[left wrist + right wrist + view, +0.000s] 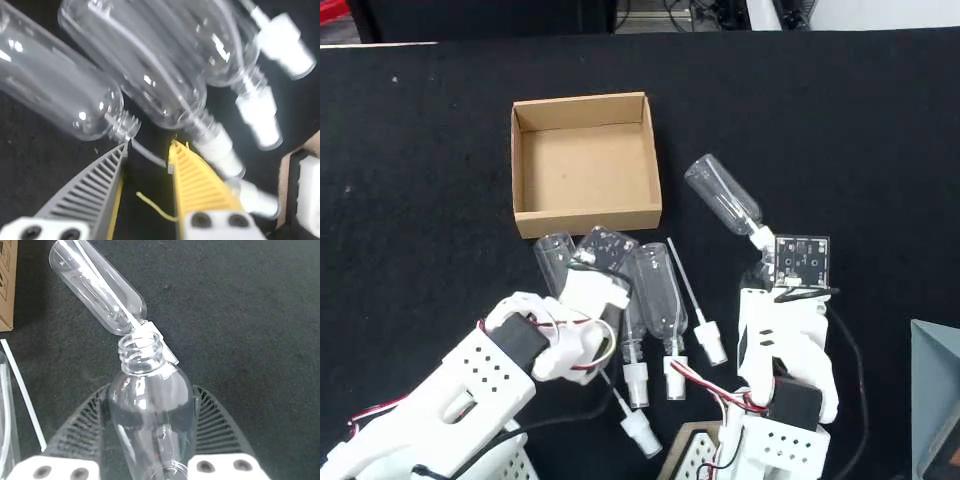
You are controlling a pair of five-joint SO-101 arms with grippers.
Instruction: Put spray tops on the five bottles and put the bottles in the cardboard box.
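Right of centre, R gripper (152, 390) is clamped on an uncapped bottle (150, 430), its mouth twd a capped bottle (97, 285) lying just farther off. Near-left, L gripper (147, 147) stands open, tips at the neck of a second uncapped bottle (60, 95), w/ a capped pair (150, 75) beside it. Loose spray top (710, 345) lies btwn the arms. Cardboard box (585, 218) sits just beyond, far-left.

Bare mat (420, 200) runs wide to the left of the box (588, 220). It's tight in front of it, though: bottles (658, 290) crowd just off the front wall with a loose spray top (710, 343) alongside, and another bottle (722, 195) lies slanted across the right-hand approach.
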